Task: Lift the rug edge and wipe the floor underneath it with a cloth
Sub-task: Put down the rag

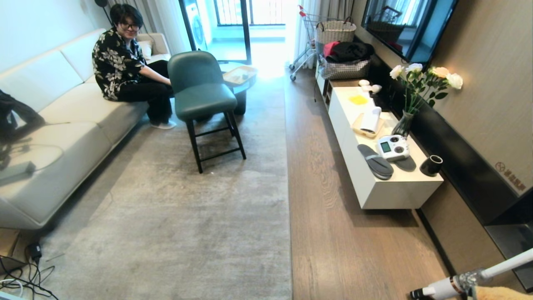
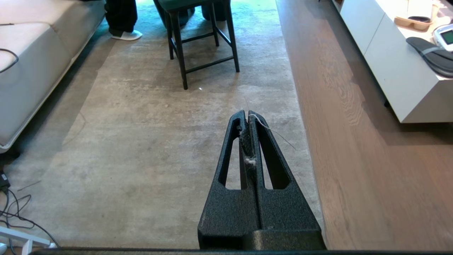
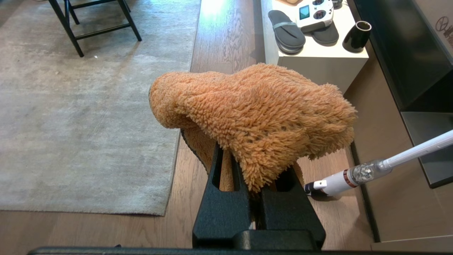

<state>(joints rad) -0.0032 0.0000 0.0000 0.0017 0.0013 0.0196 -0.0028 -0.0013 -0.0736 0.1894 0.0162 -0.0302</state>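
The large grey-beige rug (image 1: 179, 216) lies flat, and its straight rug edge (image 1: 288, 187) meets the brown plank floor (image 1: 333, 241). My left gripper (image 2: 248, 115) hangs above the rug near the rug edge (image 2: 302, 117); it is shut, with only lint and a stray thread between its fingers. My right gripper (image 3: 253, 148) is shut on the fluffy orange cloth (image 3: 258, 113), which drapes over and hides the fingertips. It hovers over the floor (image 3: 198, 56) beside the rug's near corner (image 3: 161, 211). A tip of the cloth (image 1: 499, 293) shows at the head view's bottom right.
A person (image 1: 125, 62) sits on the white sofa (image 1: 54, 125). A green stool (image 1: 204, 96) stands on the rug. A white low cabinet (image 1: 387, 191) at the right carries grey slippers (image 1: 377, 162), a controller, a black cup and a vase. A white vacuum wand (image 1: 470, 279) lies near right; cables (image 1: 25, 275) near left.
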